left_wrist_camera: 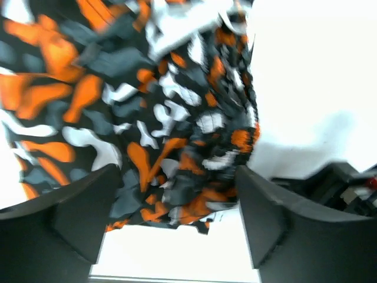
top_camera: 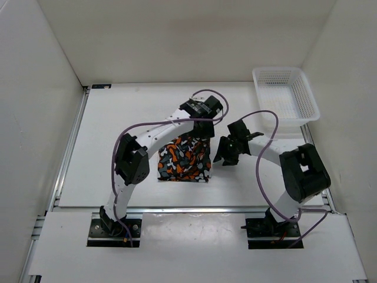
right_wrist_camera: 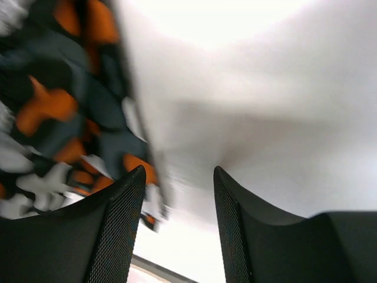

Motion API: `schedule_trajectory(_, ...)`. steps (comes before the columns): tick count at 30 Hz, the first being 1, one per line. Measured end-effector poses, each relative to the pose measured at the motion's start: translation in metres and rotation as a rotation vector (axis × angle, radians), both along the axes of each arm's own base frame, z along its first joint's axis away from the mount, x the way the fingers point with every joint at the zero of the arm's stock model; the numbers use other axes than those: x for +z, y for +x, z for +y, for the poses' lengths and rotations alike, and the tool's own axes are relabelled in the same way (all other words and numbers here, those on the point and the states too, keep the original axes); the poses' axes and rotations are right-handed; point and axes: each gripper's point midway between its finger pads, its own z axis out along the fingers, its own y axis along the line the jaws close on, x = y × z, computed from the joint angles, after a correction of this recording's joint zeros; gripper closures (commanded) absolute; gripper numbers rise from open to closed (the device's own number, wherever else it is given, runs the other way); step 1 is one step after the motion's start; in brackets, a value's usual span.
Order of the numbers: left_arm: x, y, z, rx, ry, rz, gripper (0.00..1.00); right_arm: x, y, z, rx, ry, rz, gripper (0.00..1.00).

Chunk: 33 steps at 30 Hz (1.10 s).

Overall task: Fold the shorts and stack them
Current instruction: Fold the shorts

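Overhead, the shorts (top_camera: 184, 160) lie as a compact, roughly rectangular bundle at the centre of the table (top_camera: 118, 135), well apart from the white mesh basket (top_camera: 308, 100) in the far right corner. The main hazard, as a judgement, is that the fold could come undone. The left wrist view shows the cloth puckered and gathered along one edge. A finger closing on only the top layer, or dragging across it, would probably pull the layers apart or skew the bundle. A second hazard is collision: the two grippers work near each other at the right edge of the cloth, so a careless sideways move could bring them together. The left arm arches from its base over the bundle, its wrist above the far right corner of the shorts and pointing down. The left gripper (left_wrist_camera: 178, 177) has its jaws spread wide, the patterned cloth lies beneath and between them, and nothing is visibly pinched. The right arm is bent at the elbow and reaches inward, with its gripper just beside the right edge of the bundle. The right gripper (right_wrist_camera: 178, 174) is likewise parted and empty: bare table shows in the gap, and the cloth lies off to one side of its fingers.
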Motion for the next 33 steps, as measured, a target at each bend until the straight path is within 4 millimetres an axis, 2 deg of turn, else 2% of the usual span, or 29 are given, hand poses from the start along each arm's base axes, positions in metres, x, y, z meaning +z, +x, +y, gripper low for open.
schedule_trajectory(1,0.008,0.003,0.004,0.007,-0.018,-0.006,0.18,0.000,-0.004,-0.007,-0.005,-0.027,-0.001,0.45)
schedule_trajectory(2,0.017,0.007,0.010,0.015,-0.037,-0.014,0.36,0.001,-0.009,-0.013,-0.009,-0.051,-0.001,0.49)
schedule_trajectory(4,0.036,0.016,0.025,0.046,-0.085,-0.038,0.51,0.009,-0.015,-0.024,-0.016,-0.089,-0.015,0.60)
schedule_trajectory(5,0.044,0.020,0.037,0.063,-0.101,-0.050,0.59,0.015,-0.016,-0.028,-0.019,-0.103,-0.030,0.79)
schedule_trajectory(6,0.052,0.021,0.052,0.083,-0.114,-0.054,0.71,0.023,-0.016,-0.031,-0.022,-0.110,-0.054,0.87)
schedule_trajectory(8,0.059,0.027,0.076,0.128,-0.132,-0.066,0.81,0.038,-0.016,-0.034,-0.021,-0.114,-0.097,0.98)
schedule_trajectory(10,0.057,0.031,0.096,0.168,-0.142,-0.060,0.90,0.056,-0.014,-0.033,-0.009,-0.119,-0.139,0.99)
schedule_trajectory(12,0.044,0.032,0.109,0.186,-0.146,-0.029,0.90,0.074,-0.009,-0.022,0.024,-0.114,-0.171,0.99)
schedule_trajectory(14,0.028,0.033,0.113,0.186,-0.151,0.016,0.90,0.093,0.002,-0.003,0.064,-0.093,-0.212,0.99)
schedule_trajectory(16,0.013,0.037,0.111,0.174,-0.160,0.051,0.90,0.109,0.017,0.017,0.099,-0.070,-0.250,0.99)
schedule_trajectory(18,-0.005,0.042,0.107,0.159,-0.161,0.083,0.90,0.114,0.034,0.035,0.126,-0.053,-0.262,0.99)
schedule_trajectory(20,-0.026,0.045,0.106,0.151,-0.155,0.123,0.90,0.103,0.050,0.047,0.145,-0.059,-0.243,0.99)
schedule_trajectory(23,-0.058,0.048,0.107,0.150,-0.139,0.186,0.90,0.064,0.066,0.060,0.165,-0.089,-0.171,0.99)
schedule_trajectory(27,-0.094,0.054,0.123,0.178,-0.115,0.256,0.90,0.000,0.064,0.058,0.171,-0.159,-0.041,0.99)
schedule_trajectory(28,-0.099,0.054,0.126,0.180,-0.111,0.268,0.90,-0.007,0.063,0.059,0.170,-0.157,-0.018,0.99)
schedule_trajectory(31,-0.103,0.058,0.134,0.181,-0.119,0.282,0.88,-0.004,0.068,0.059,0.159,-0.157,-0.036,0.99)
schedule_trajectory(32,-0.101,0.059,0.135,0.175,-0.119,0.277,0.85,-0.003,0.068,0.057,0.155,-0.164,-0.039,0.99)
schedule_trajectory(33,-0.099,0.059,0.135,0.164,-0.120,0.272,0.76,-0.001,0.069,0.055,0.149,-0.176,-0.045,0.95)
